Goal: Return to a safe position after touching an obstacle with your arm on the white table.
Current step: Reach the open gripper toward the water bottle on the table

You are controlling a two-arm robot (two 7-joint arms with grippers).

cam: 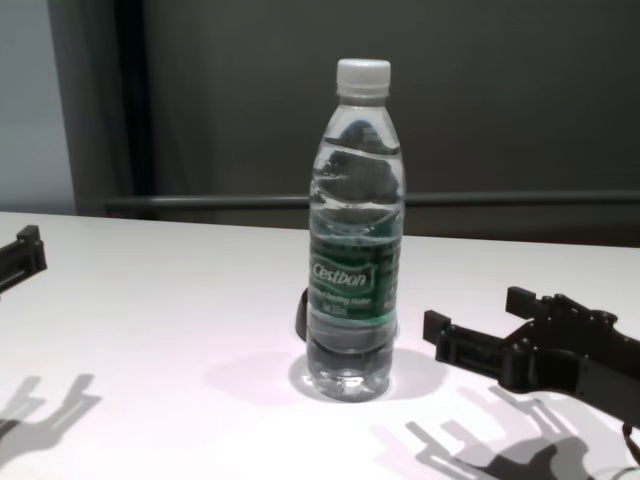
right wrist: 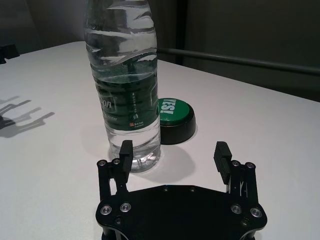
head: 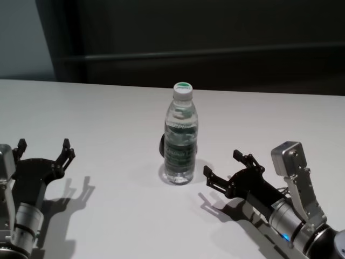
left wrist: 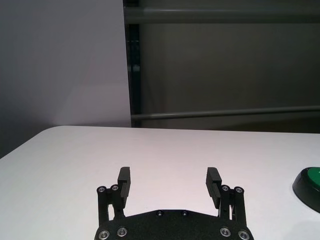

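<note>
On the white tabletop (head: 108, 118) stands the upright water bottle (head: 181, 141), a dark green-topped button (right wrist: 175, 118) just behind it. To retreat safely, the right pincer (head: 226, 171), spread and empty near the bottle's base, should draw straight back without brushing it. Well apart at the left, the left pincer (head: 44, 149) hovers low, spread too.

Lab, bare white table (head: 108, 108), dark wall

Round black-based button (right wrist: 174, 120), green top lettered "YES!", resting flat; grey rail (cam: 400, 200) along dark wall.
</note>
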